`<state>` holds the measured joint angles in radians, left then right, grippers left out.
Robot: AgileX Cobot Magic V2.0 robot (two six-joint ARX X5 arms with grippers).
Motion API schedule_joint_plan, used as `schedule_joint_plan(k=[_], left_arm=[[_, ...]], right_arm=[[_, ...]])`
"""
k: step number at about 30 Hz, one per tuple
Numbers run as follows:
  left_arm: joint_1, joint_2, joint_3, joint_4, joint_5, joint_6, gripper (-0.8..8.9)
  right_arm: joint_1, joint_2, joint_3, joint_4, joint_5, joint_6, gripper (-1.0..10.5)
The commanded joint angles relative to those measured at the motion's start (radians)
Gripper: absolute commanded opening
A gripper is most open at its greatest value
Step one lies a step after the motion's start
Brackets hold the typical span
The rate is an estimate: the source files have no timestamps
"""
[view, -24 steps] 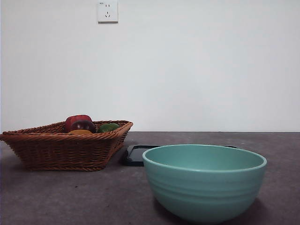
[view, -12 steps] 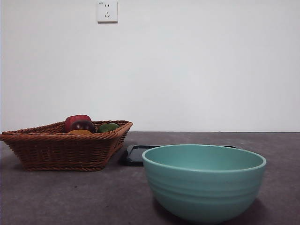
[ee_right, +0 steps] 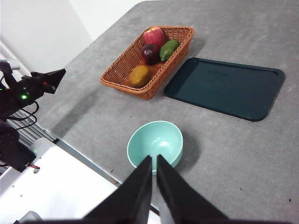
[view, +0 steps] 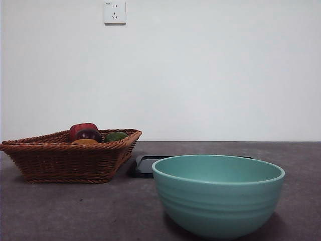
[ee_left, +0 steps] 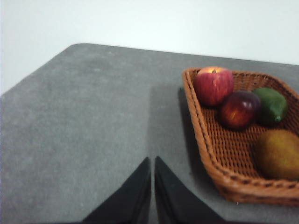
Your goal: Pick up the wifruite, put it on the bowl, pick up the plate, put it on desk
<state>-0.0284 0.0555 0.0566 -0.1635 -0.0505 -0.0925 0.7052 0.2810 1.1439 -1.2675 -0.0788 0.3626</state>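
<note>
Right wrist view: wifruite (ee_right: pixel 139 75) lies in basket (ee_right: pixel 122 69); both pincers (ee_right: pixel 154 161) (ee_left: pixel 153 164) narrow, empty, holding nothing.

Almost nothing changes across the front view. The bowl (view: pixel 218 195) sits in the same spot as a second ago; no arm enters and no object on the counter (view: pixel 75 211) moves.

We see a teal-green bowl (view: pixel 218 195) with faint ribs, a brown woven wicker basket (view: pixel 70 158), an orange-brown wifruite (ee_left: pixel 278 154), a dark red-purple fruit (ee_left: pixel 239 109), a green fruit (ee_left: pixel 271 105), a mottled grey tabletop (view: pixel 75 211).
</note>
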Motion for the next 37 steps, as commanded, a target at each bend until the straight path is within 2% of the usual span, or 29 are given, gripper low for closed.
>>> schedule_joint_plan(k=[1, 7, 10, 34, 37], left_arm=[[0.001, -0.014, -0.010, -0.007, -0.002, 0.003, 0.12], [0.001, -0.049, -0.032, -0.058, -0.002, 0.013, 0.12], [0.001, -0.052, -0.042, -0.018, -0.002, 0.013, 0.12], [0.001, -0.052, -0.045, -0.023, -0.002, 0.013, 0.12], [0.001, -0.052, -0.045, -0.023, -0.002, 0.013, 0.12]], right_arm=[[0.007, 0.002, 0.018, 0.010, 0.001, -0.011, 0.1], [0.007, 0.002, 0.018, 0.010, 0.001, -0.011, 0.1], [0.007, 0.002, 0.018, 0.010, 0.001, -0.011, 0.1], [0.004, 0.002, 0.017, 0.009, 0.001, -0.011, 0.1], [-0.054, 0.002, 0.012, 0.010, 0.005, -0.074, 0.1]])
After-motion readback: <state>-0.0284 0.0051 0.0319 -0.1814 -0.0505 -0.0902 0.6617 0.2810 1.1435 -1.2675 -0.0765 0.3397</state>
